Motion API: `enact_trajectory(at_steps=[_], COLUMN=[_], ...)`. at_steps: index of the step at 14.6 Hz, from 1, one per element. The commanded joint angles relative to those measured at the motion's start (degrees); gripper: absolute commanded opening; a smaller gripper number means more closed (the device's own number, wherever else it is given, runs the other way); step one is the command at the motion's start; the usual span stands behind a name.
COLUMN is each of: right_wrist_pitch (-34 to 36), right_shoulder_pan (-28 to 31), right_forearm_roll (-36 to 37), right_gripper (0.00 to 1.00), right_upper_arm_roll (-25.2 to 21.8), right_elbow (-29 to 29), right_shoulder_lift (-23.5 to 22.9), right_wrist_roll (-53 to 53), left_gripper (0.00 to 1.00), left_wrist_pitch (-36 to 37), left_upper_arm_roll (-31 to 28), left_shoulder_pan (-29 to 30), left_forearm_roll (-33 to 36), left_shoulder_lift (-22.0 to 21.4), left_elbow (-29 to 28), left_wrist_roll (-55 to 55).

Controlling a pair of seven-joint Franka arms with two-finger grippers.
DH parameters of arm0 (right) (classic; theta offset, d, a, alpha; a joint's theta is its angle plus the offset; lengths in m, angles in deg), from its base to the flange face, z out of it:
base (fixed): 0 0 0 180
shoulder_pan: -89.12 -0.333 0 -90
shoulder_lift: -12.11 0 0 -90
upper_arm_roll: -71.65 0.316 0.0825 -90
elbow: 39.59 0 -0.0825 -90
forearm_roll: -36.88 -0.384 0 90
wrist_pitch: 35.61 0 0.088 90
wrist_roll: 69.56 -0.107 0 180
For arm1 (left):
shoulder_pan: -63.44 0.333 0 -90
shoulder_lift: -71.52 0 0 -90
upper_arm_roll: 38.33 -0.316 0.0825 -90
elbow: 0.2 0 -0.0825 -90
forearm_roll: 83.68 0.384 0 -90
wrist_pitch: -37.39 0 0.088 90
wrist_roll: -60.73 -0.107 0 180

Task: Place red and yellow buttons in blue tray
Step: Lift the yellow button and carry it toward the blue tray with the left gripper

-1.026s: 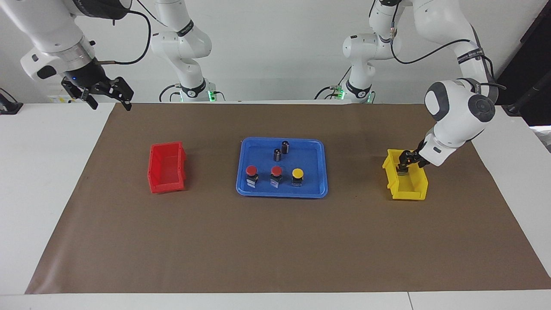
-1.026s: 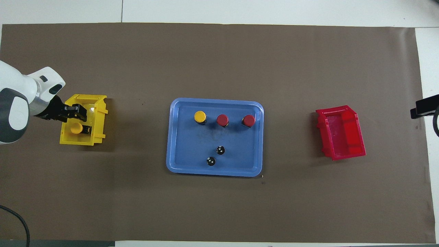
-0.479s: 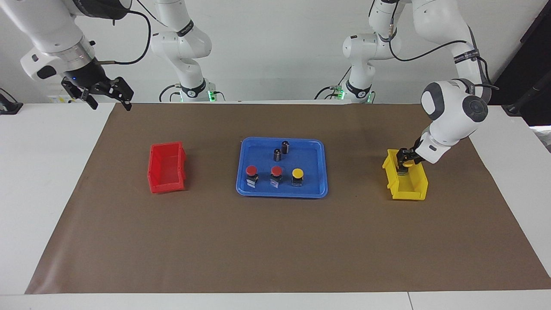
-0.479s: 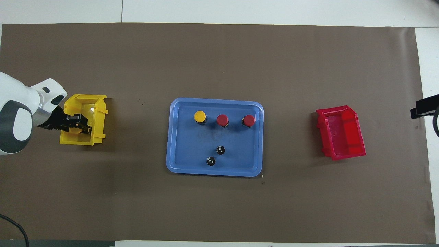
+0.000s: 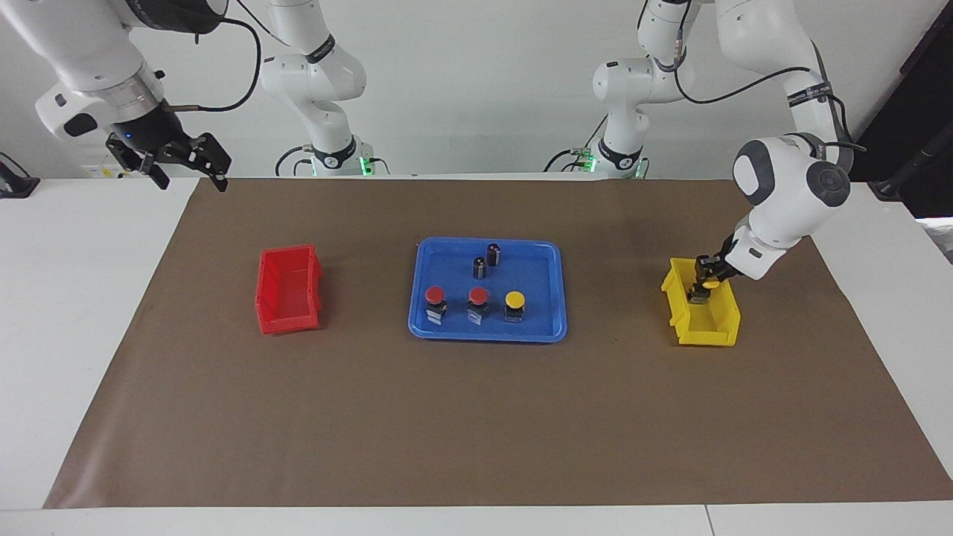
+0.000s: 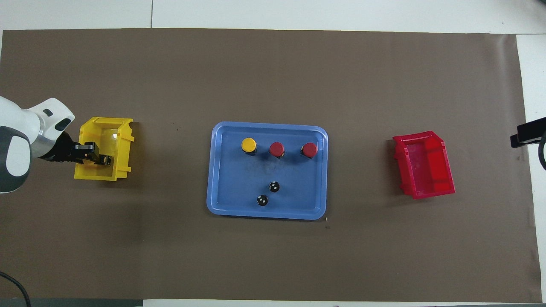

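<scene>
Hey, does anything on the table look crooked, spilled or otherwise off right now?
Only the red bin, toward the right arm's end: it sits skewed, while the blue tray and yellow bin lie square. Nothing is spilled or visibly damaged.

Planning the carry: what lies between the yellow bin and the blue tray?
Only bare brown mat between yellow bin and blue tray, clearest in the overhead view.

White arms (image 5: 782, 186), grey joint caps, black cables.
</scene>
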Motion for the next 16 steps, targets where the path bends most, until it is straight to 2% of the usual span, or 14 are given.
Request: enact_trajectory(at_steps=[1,2,4,5,7,12,16], right_wrist_pitch=[0.7,0.7,0.7,0.7,0.7,0.7,0.7], right_shoulder_pan=[0.0,0.0,0.0,0.0,0.0,0.0,0.0], right_forearm_roll=[-0.1,-0.1,-0.1,-0.1,-0.1,-0.1,-0.1], right_gripper=[1.00,1.00,1.00,1.00,1.00,1.00,1.00], right_upper_arm_roll=[-0.1,-0.1,-0.1,-0.1,-0.1,-0.1,-0.1], right_elbow=[0.0,0.0,0.0,0.0,0.0,0.0,0.0], right_shoulder_lift=[0.0,0.0,0.0,0.0,0.0,0.0,0.0], right_wrist_roll=[1.0,1.0,1.0,1.0,1.0,1.0,1.0], left_gripper=[0.03,0.02,0.02,0.02,0.02,0.02,0.02], left_wrist_pitch=[11.5,17.1,19.9,17.6,7.4,0.5,-4.2], left_upper_arm_roll=[0.2,0.2,0.3,0.3,0.5,0.4,0.3], left_shoulder_pan=[0.2,0.1,-0.7,-2.5,-8.4,-24.2,-31.5], left_forearm_roll=[-1.4,-1.6,-2.8,-3.1,-3.3,-3.6,-3.5], left_shoulder_lift=[-0.6,-0.5,0.3,0.4,0.3,3.5,8.0], left_elbow=[9.0,13.9,18.6,18.2,14.4,13.7,14.4], left_wrist_roll=[0.1,0.3,1.3,3.2,7.4,9.9,15.0])
